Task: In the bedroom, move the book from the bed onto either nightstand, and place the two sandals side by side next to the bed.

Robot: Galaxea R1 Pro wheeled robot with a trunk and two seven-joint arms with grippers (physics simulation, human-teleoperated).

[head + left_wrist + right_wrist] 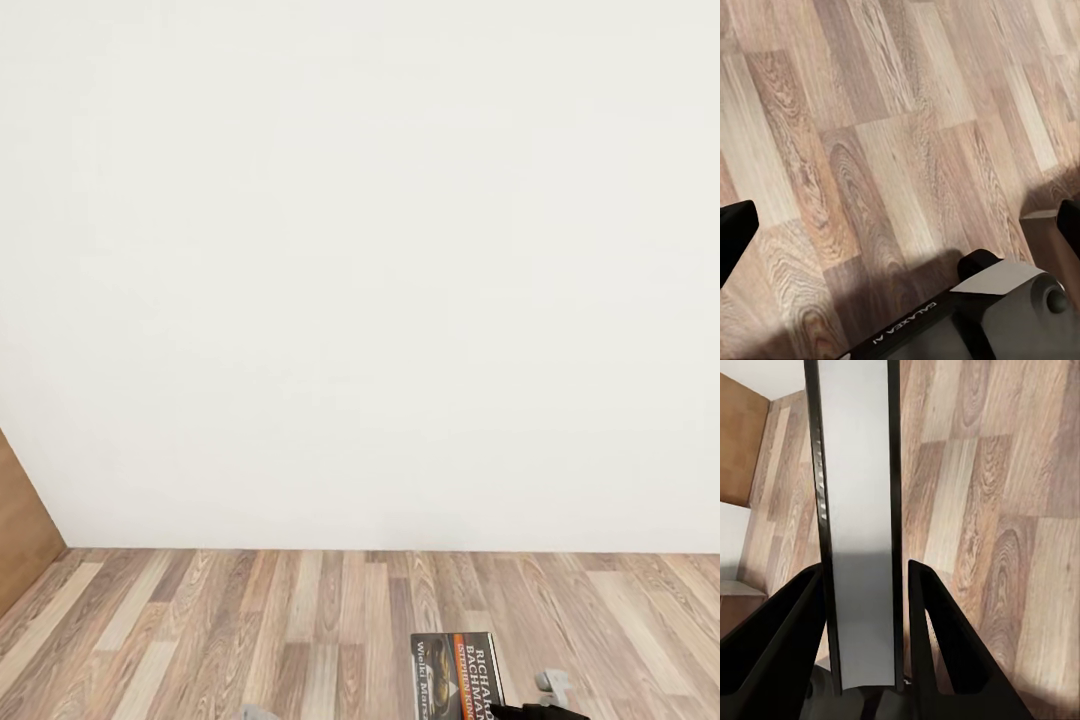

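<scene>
The book (457,672), dark grey with an orange band and white lettering, stands upright at the bottom edge of the head view, above the wood-plank floor (250,630). My right gripper (520,712) is shut on its lower part. In the right wrist view the book (859,472) runs edge-on between the black fingers (787,622) of my right gripper (862,574). My left gripper (904,217) hangs open over bare floor planks, with nothing between its fingertips (731,232). The bed, the nightstand and the sandals are out of view.
A plain white wall (360,250) stands close ahead and meets the floor. A brown wooden panel (20,530) rises at the far left. My own grey base (982,315) lies under the left gripper.
</scene>
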